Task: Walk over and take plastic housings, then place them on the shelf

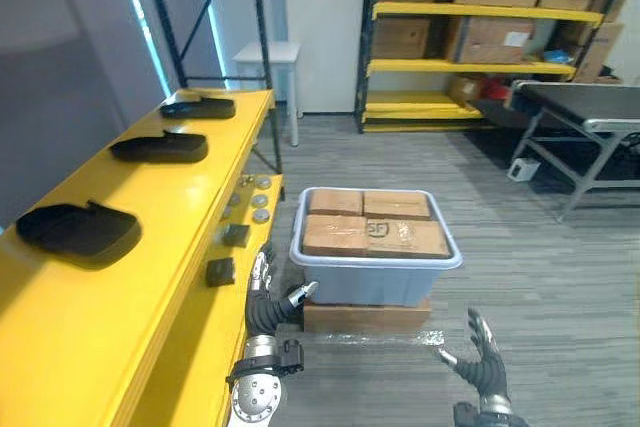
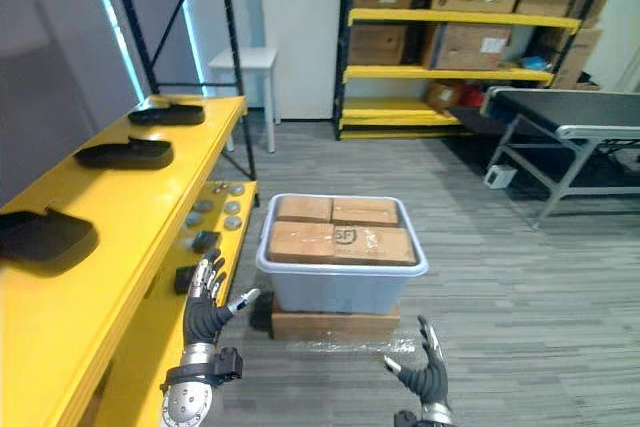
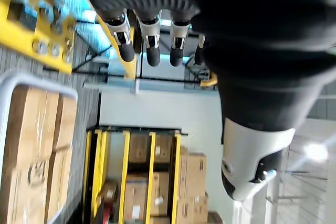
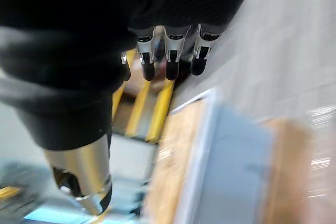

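Three black plastic housings lie in a row on top of the yellow shelf point(image 1: 150, 247) at my left: a near one point(image 1: 78, 230), a middle one point(image 1: 160, 147) and a far one point(image 1: 198, 106). My left hand point(image 1: 265, 302) is raised beside the shelf's lower level, fingers point(image 3: 152, 45) straight, holding nothing. My right hand point(image 1: 485, 362) hovers low over the floor to the right, fingers point(image 4: 170, 61) spread and empty. Neither hand touches a housing.
A grey bin point(image 1: 375, 277) filled with cardboard boxes stands on a flat base right ahead on the floor. Small metal discs point(image 1: 260, 202) and dark blocks point(image 1: 220, 271) lie on the shelf's lower level. A yellow rack of cartons point(image 1: 480, 17), a dark table point(image 1: 590, 107) and a white stool point(image 1: 268, 52) stand further back.
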### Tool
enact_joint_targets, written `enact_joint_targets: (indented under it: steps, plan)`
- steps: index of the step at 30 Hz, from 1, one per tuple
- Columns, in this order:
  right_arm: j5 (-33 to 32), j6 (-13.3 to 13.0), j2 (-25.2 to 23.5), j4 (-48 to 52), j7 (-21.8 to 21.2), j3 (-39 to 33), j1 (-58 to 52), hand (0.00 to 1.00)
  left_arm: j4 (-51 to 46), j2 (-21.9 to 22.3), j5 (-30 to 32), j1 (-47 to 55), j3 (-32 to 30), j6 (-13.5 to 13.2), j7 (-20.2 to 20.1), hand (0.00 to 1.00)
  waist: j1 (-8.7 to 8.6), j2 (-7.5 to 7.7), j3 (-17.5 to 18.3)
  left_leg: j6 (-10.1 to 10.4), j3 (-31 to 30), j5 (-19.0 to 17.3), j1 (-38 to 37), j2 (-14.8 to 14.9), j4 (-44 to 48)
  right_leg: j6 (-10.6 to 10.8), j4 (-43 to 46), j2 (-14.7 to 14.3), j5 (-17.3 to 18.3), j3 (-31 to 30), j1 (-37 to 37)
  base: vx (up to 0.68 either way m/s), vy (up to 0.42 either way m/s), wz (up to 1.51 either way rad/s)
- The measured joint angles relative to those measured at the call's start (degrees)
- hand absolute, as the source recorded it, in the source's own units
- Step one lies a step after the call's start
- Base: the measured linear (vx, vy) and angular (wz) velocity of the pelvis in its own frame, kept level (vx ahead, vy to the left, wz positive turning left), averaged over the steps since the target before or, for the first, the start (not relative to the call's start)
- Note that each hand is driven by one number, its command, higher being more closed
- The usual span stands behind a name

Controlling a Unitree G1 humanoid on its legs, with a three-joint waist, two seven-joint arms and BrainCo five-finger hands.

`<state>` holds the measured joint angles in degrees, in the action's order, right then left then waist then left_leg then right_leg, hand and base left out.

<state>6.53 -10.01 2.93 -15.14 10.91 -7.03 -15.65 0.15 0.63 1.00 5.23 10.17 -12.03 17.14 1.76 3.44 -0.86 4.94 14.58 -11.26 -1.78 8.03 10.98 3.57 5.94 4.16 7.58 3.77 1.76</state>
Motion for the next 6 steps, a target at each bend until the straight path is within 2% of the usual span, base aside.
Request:
enact_joint_targets:
  steps: [1,2,6]
  plan:
    - [-1.1,0.3,0.4,-4.4,-0.1,-1.0,1.3,0.00,3.8,-0.5,-0.9,-0.7,-0.5,0.3,-0.5,0.00,-0.15,0.01,0.1,0.3,0.1,0.4,-0.1,0.1,-0.6,-0.1,-0.7,-0.2,-0.3,-0.1,0.1,0.09,-0.074,-0.14]
    - [-2.9,1.3,1.5,-15.2,-0.4,-2.5,4.8,0.00,13.6,-1.3,-2.5,-2.5,-2.0,1.4,-2.2,0.00,-0.21,-0.33,0.2,0.7,0.5,1.4,-0.8,0.1,-2.0,-0.1,-1.7,-0.6,-1.0,-0.4,0.0,0.07,-0.025,-0.11]
    - [-6.2,4.3,1.8,-32.4,-1.4,-7.2,9.2,0.00,35.1,-2.6,-4.1,-5.1,-4.8,4.7,-5.6,0.00,-0.20,-0.75,-0.5,1.0,0.4,2.1,-1.5,0.1,-3.1,0.8,-3.7,-0.6,-2.1,-0.1,1.2,0.06,0.014,-0.03]
